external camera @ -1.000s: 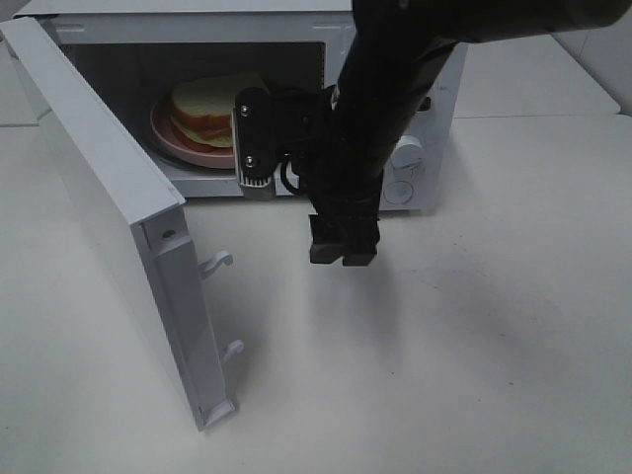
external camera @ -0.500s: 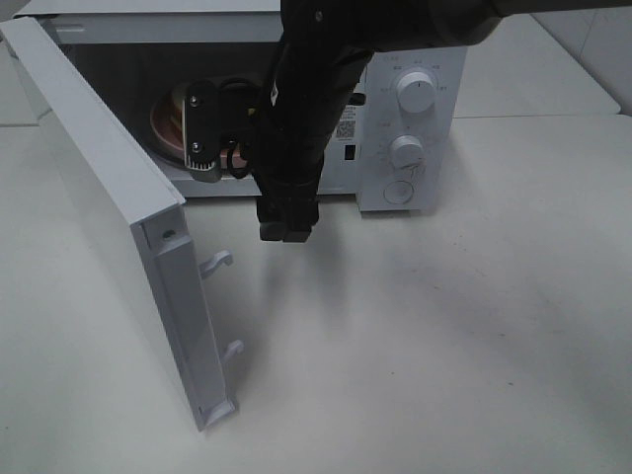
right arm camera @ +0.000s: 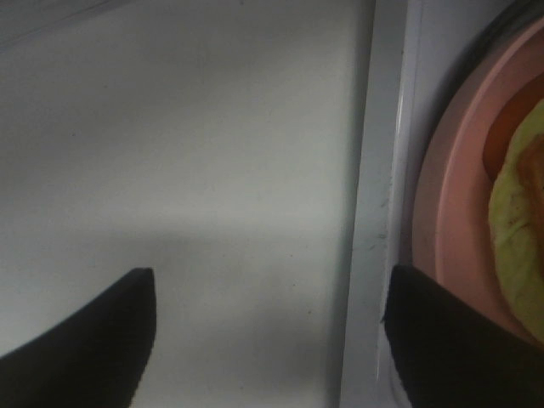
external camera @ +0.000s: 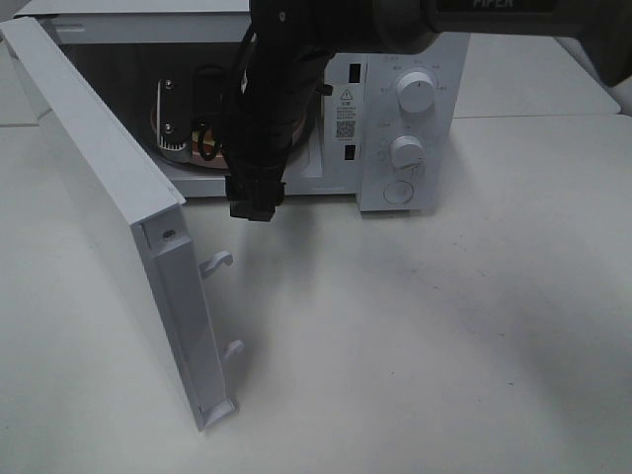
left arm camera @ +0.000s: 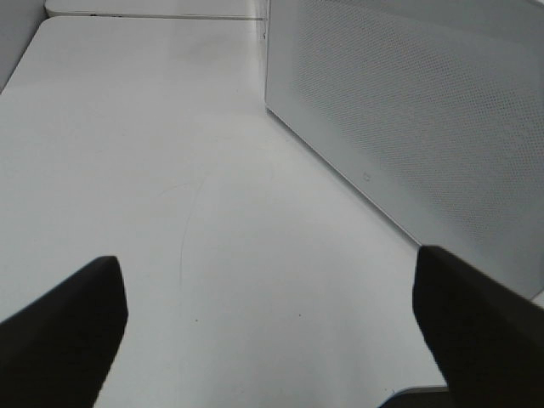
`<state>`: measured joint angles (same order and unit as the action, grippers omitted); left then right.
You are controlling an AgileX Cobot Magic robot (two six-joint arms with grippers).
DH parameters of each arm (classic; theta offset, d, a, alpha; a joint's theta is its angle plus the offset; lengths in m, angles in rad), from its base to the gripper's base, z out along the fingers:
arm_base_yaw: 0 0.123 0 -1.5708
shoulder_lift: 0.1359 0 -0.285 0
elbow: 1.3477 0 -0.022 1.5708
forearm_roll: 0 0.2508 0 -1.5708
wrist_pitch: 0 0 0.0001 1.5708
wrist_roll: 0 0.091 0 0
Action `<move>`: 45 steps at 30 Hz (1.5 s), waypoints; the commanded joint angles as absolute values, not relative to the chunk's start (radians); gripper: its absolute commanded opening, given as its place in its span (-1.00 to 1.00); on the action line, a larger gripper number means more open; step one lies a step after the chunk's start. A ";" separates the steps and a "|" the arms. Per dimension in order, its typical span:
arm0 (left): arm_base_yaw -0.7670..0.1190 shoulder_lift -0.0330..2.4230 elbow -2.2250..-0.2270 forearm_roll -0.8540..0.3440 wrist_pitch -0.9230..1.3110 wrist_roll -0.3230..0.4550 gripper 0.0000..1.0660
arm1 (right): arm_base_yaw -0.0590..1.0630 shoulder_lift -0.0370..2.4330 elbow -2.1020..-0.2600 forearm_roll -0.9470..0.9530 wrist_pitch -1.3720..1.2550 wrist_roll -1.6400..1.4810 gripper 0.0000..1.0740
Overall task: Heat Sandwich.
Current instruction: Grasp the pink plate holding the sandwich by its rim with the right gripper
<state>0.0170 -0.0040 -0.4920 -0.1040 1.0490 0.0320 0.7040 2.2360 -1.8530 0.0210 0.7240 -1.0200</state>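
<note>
The sandwich [right arm camera: 520, 229] shows best in the right wrist view, as pale yellow-green filling at the frame's edge on the pink plate [right arm camera: 450, 221], inside the microwave [external camera: 395, 118]. In the high view my right arm hides most of it. The right gripper [external camera: 252, 209] hangs in front of the microwave's open mouth, pointing down at the table. Its fingers [right arm camera: 76, 340] are wide apart and empty. The microwave door [external camera: 99, 168] stands swung open to the left. My left gripper [left arm camera: 272, 340] is open and empty over bare table, outside the high view.
The left wrist view shows the door's perforated outer face [left arm camera: 408, 110] close by. Two knobs and a round button [external camera: 415, 94] sit on the microwave's right panel. The door's latch hooks [external camera: 217, 262] stick out towards the white table [external camera: 444, 326].
My right arm has swung left across the microwave's front. It now covers most of the sandwich and plate in the high view and uncovers the knob panel. The door has not moved.
</note>
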 commanded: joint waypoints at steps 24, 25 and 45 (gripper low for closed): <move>0.012 -0.021 -0.491 -0.110 1.034 0.029 0.57 | 0.634 2.399 -2.108 0.123 0.704 -1.043 0.33; 0.012 -0.021 -0.491 -0.110 1.034 0.029 0.57 | 0.632 2.403 -2.113 0.125 0.704 -1.043 0.33; 0.012 -0.021 -0.491 -0.110 1.034 0.029 0.57 | 0.605 2.485 -2.128 0.204 0.660 -1.083 0.33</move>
